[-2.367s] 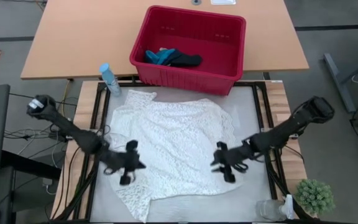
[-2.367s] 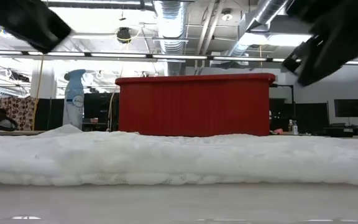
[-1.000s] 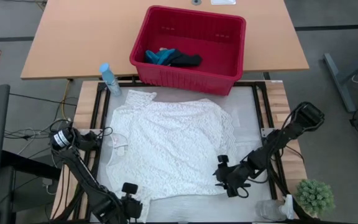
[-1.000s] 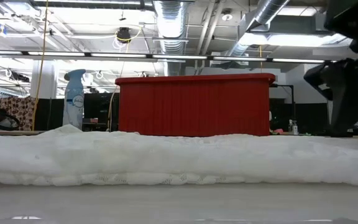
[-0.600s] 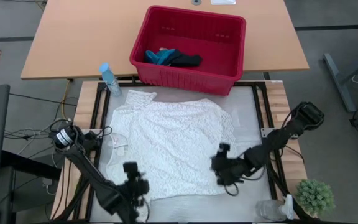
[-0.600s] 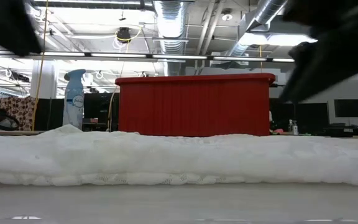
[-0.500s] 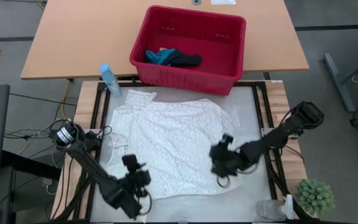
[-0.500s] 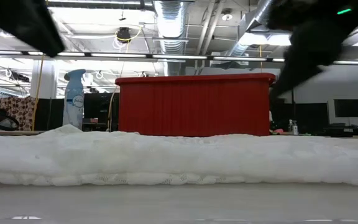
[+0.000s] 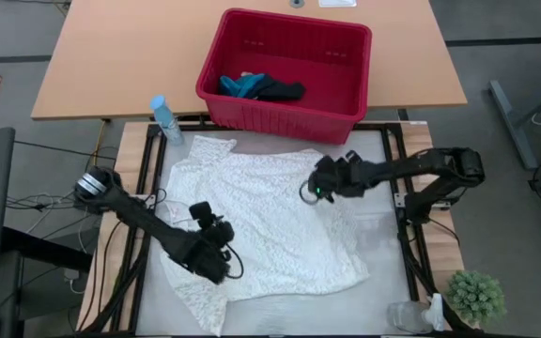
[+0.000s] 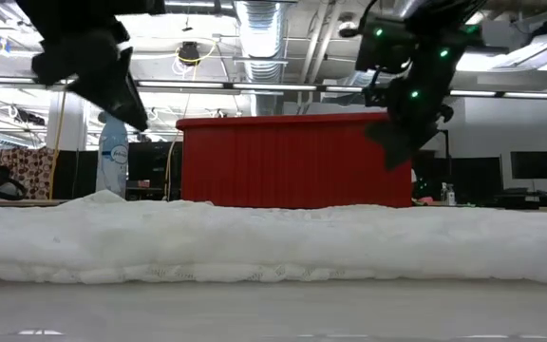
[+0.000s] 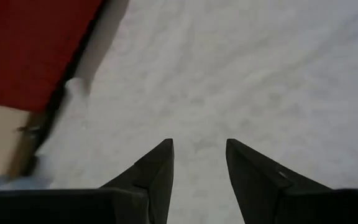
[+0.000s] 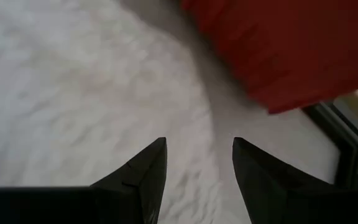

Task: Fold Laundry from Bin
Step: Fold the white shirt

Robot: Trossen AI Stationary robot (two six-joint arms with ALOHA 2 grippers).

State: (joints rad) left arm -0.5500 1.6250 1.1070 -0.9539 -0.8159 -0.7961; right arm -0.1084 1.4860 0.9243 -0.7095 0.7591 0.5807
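Nearest us, our left gripper hangs over the near-left part of the white lacy garment. In its wrist view the two fingers stand parted with only cloth showing in the gap, so we hold nothing there. The garment lies directly beneath it, and the near-left sleeve trails off toward the table's front edge just beyond the gripper's reach line.

The garment itself is spread fairly flat across the grey work mat. We judge its long axis to run from left to right, with a sleeve pointing at the far left, close to the spray bottle. The near-right corner looks flat and turned outward to the right.

Farther back, our right gripper sits over the far-right part of the same garment, near what looks like the hem. Its fingers are also apart and empty in the wrist view. For a grasp at the far edge this arm is clearly the nearer one; for the near edge, the left.

Beyond the mat stands the red bin, touching or nearly touching the garment's far edge. Inside it rest the teal-blue cloth and the dark cloth, lying side by side against the left wall.
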